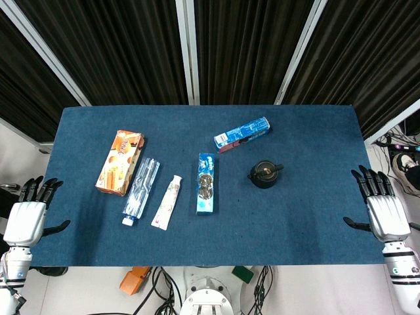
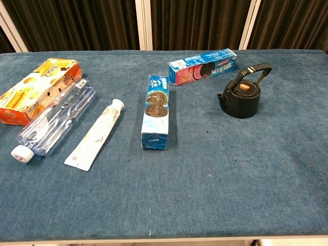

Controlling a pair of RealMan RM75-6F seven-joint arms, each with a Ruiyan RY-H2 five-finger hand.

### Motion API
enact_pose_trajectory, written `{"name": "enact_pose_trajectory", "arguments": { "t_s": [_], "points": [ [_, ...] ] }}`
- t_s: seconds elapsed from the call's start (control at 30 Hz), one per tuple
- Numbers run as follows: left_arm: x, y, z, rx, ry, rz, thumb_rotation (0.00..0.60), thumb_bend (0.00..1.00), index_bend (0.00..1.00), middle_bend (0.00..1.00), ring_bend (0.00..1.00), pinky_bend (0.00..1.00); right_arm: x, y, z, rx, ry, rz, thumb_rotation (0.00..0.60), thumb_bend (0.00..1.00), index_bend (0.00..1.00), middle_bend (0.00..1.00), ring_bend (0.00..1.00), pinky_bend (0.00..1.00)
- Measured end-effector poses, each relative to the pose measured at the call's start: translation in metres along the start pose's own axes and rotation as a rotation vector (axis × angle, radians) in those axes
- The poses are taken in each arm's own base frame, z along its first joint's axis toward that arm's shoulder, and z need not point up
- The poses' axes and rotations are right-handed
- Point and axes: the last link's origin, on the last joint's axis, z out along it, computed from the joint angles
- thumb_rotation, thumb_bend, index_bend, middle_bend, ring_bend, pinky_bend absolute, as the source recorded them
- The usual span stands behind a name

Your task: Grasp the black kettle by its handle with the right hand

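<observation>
We are holding our right hand (image 1: 386,213) open at the table's right edge, fingers spread and holding nothing; our left hand (image 1: 27,216) is resting the same way at the left edge. The black kettle (image 2: 241,96) is standing upright on the right half of the cloth, well apart from the right hand, its handle (image 2: 254,70) arching above the lid. We are judging the risks: the thin handle could slip past the fingers; a clumsy reach could tip the kettle or knock the blue biscuit box (image 2: 203,65) just behind it. The blue tablecloth (image 1: 295,223) is looking soft and flat; dark curtains (image 1: 131,46) are hanging behind.
</observation>
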Motion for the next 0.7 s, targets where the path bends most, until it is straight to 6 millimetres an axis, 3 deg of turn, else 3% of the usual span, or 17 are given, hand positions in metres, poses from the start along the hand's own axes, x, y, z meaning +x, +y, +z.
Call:
{"name": "enact_pose_trajectory", "arguments": {
  "t_s": [0.37,0.6,0.7],
  "points": [
    [0.002,0.0,0.0,-0.002,0.014,-0.004,0.6,0.05,0.15,0.11,0.0,0.0,0.0,-0.026,0.014,0.105,-0.057,0.032,0.6,0.08,0.0,0.01,0.0,0.03],
    [0.004,0.002,0.001,-0.008,0.023,-0.003,0.6,0.05,0.15,0.11,0.0,0.0,-0.002,-0.074,0.063,0.267,-0.169,-0.076,0.6,0.08,0.01,0.05,0.0,0.03],
    [0.003,0.001,0.0,-0.006,0.017,0.001,0.6,0.05,0.15,0.11,0.0,0.0,-0.004,-0.094,0.089,0.309,-0.195,-0.142,0.6,0.08,0.06,0.11,0.02,0.05]
  ]
}}
